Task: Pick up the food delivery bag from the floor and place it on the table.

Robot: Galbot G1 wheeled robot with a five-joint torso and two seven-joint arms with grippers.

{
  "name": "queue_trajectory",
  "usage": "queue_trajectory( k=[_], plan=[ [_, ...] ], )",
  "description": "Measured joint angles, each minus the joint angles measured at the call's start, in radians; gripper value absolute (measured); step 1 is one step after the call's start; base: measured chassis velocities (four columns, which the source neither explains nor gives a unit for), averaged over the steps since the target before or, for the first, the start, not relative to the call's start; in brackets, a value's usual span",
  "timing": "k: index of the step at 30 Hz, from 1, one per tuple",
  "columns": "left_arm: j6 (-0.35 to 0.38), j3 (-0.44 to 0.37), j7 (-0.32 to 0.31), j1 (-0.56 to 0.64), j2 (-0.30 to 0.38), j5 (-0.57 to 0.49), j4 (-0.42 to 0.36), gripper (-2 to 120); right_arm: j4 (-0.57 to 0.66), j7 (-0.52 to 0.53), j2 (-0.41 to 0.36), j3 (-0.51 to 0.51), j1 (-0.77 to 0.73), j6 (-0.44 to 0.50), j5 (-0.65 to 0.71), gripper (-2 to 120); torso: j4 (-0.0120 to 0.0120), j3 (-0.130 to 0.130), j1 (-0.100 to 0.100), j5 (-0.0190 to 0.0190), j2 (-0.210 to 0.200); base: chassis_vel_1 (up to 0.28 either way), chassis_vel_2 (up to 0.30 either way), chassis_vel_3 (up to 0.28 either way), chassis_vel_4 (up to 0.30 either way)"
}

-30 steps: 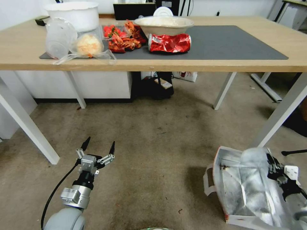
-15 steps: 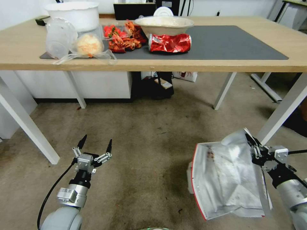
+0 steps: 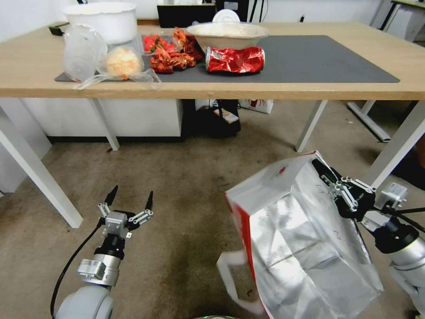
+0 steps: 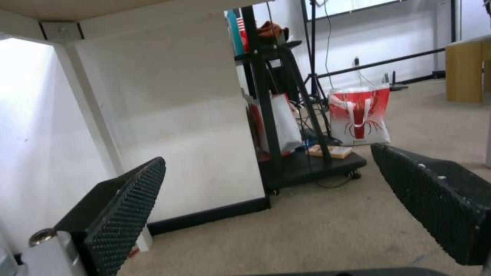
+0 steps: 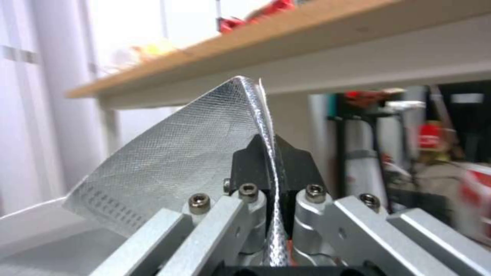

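Observation:
The food delivery bag [image 3: 301, 239], red and white outside with silver foil lining, hangs tilted over the floor [image 3: 199, 190] at the lower right, a white strap handle [image 3: 228, 277] dangling from it. Its lower end runs past the picture's edge. My right gripper [image 3: 322, 172] is shut on the bag's top rim; in the right wrist view the foil edge [image 5: 179, 153] is pinched between the black fingertips of the right gripper [image 5: 269, 149]. My left gripper [image 3: 128, 198] hovers open low over the carpet at the lower left, and the left gripper [image 4: 268, 159] holds nothing. The table [image 3: 310, 91] stands ahead, its dark mat [image 3: 318, 57] bare on the right.
On the table's left half sit a crushed red can [image 3: 235, 60], bowls [image 3: 226, 34], plastic containers [image 3: 84, 51] and red food scraps [image 3: 170, 53]. White table legs [image 3: 394, 148] stand close to the right arm. Under the table are a black cart [image 3: 219, 117] and another small red-and-white bag [image 4: 360, 117].
My right gripper has risen and moved forward with the bag's rim, pulling the bag from lying on the carpet up to hanging, swung leftward. The left arm shifted only slightly.

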Motion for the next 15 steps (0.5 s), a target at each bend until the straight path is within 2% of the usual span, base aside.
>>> queue_trajectory(
  k=[6,11,15],
  plan=[
    [0.002,-0.002,0.0,0.002,0.0,0.0,-0.01,100,-0.001,-0.087,-0.022,0.034,0.003,-0.03,0.078,0,0.0,0.0,0.0,0.0,0.0,0.0,0.0,0.0,0.0],
    [0.002,-0.003,0.0,0.005,0.0,0.0,-0.015,100,0.006,-0.185,-0.048,0.08,0.006,-0.091,0.181,0,0.0,0.0,0.0,0.0001,0.0,0.0,0.0,0.0,0.0],
    [0.004,-0.003,0.0,0.01,0.0,0.0,-0.02,100,0.016,-0.223,-0.055,0.097,0.01,-0.125,0.221,0,0.0,0.0,0.0,0.0,0.0,0.0,0.0,0.0,0.0]
  ],
)
